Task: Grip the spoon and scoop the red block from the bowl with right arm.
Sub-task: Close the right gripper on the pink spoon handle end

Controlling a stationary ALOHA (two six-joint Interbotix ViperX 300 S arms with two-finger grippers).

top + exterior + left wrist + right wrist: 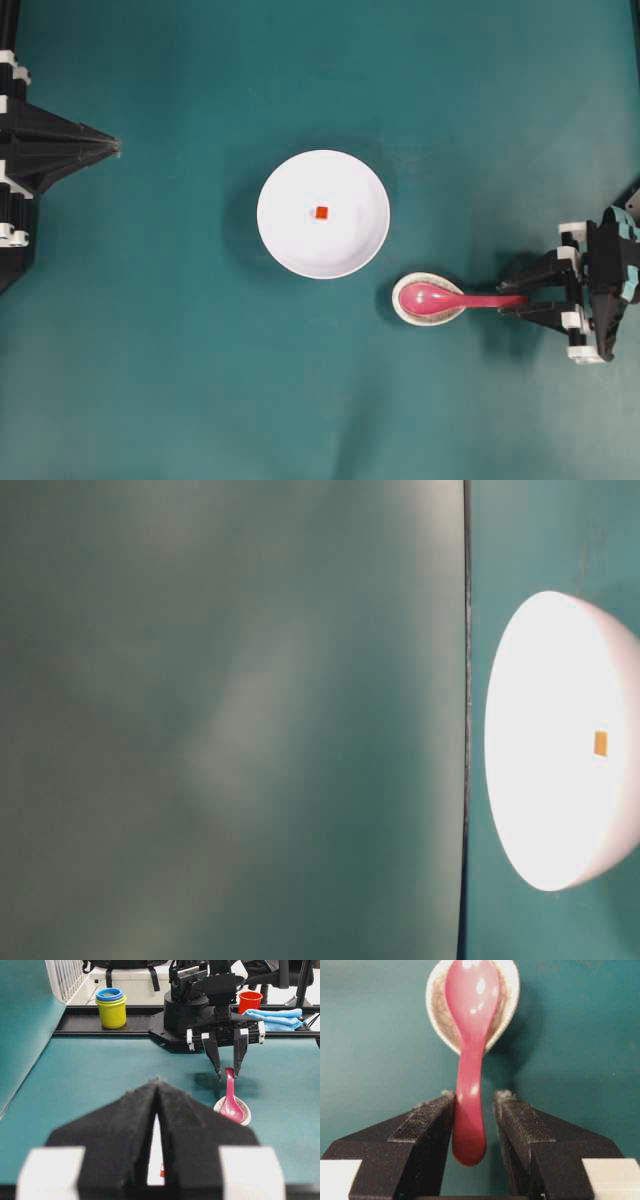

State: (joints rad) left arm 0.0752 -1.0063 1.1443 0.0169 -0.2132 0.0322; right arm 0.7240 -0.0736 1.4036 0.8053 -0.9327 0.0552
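Spoon is lying with its scoop in the small speckled rest on the green bench, just right of the white bowl. Its long handle is pointing straight at the right gripper. That gripper is standing wide apart, with one finger on each side of the handle end, and is not squeezing it yet. The red block is sitting in the middle of the bowl, well apart from the spoon. The left gripper is pressed together and waiting far away on the other side. No writing is showing anywhere.
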